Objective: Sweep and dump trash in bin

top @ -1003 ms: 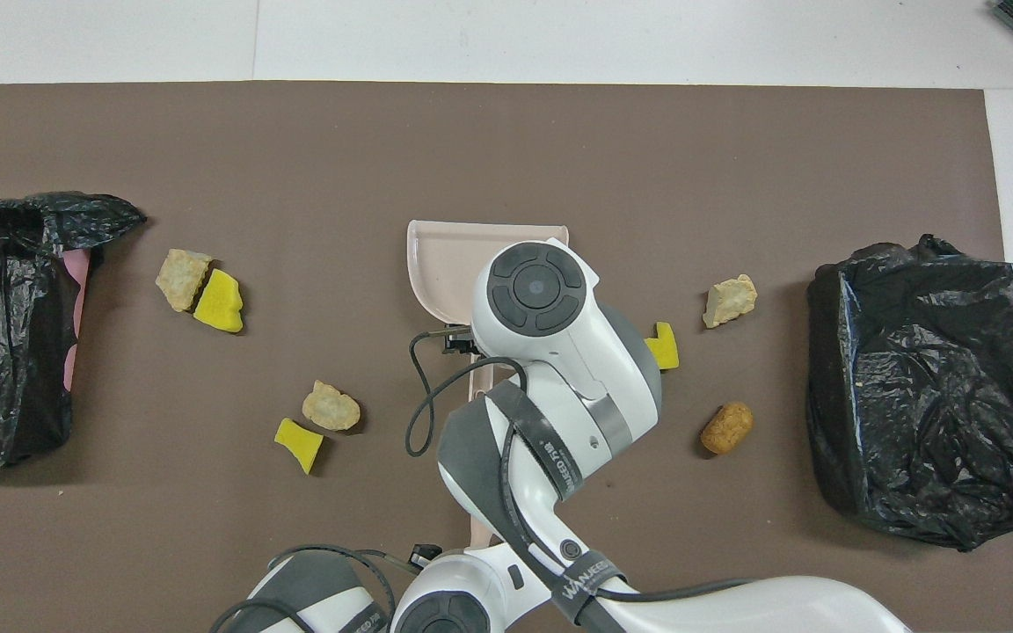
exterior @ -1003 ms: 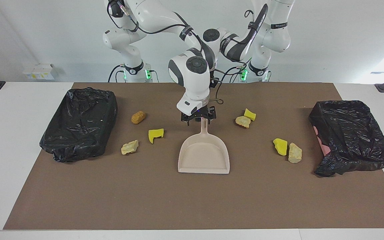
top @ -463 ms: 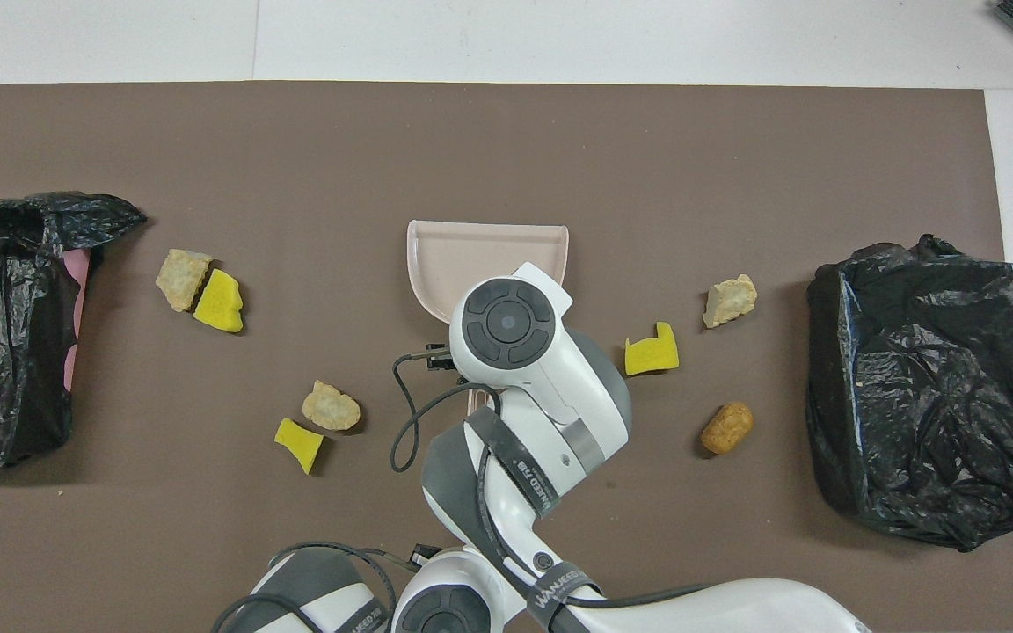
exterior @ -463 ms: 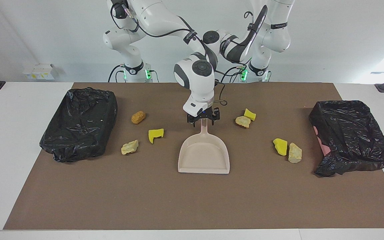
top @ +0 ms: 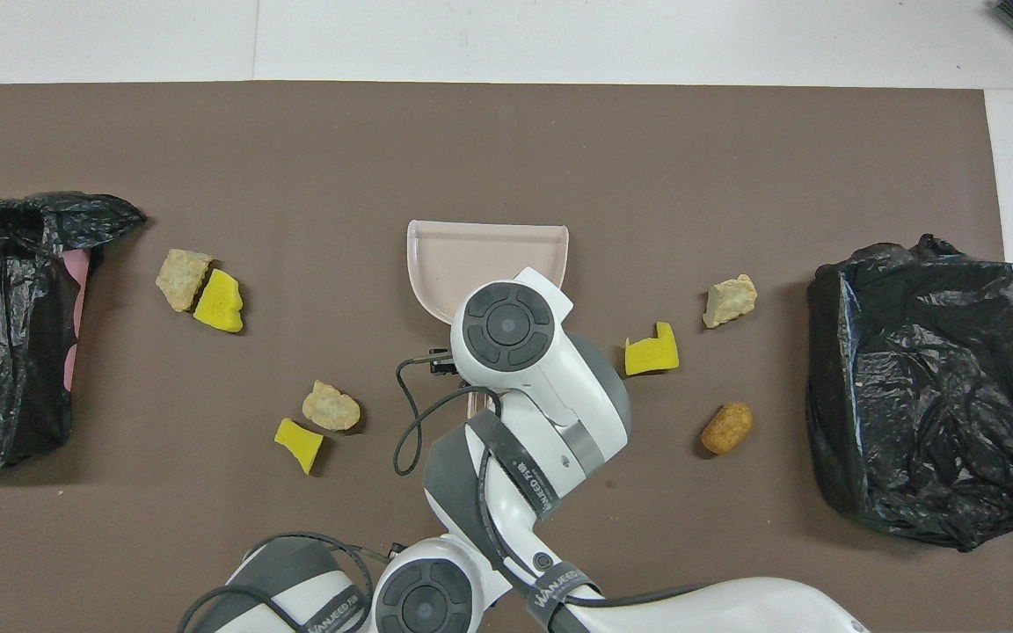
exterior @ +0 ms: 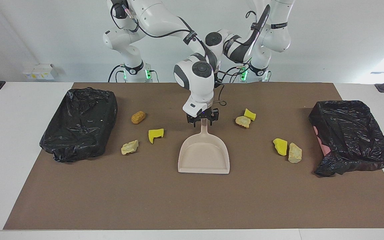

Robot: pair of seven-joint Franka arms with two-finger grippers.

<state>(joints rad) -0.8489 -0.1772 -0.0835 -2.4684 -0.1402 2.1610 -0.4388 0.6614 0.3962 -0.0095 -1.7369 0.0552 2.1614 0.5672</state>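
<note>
Straddling the dustpan handle, trash loose on the mat.
Facing view: the right gripper (exterior: 203,120) is low over the handle of the dustpan (exterior: 203,160), jaws spread to either side of it; the left arm waits folded back by the bases, its pincer slightly open. The trash (exterior: 155,135) lies scattered on the mat between two black-bagged bins (exterior: 80,123), three scraps toward the right arm's end, four toward the left arm's. Overhead view: the right arm covers the handle; the dustpan's tray (top: 471,251) holds no scrap.

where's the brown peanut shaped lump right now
The brown lump lies on the mat toward the right arm's end, between the black bin and the dustpan.
</note>
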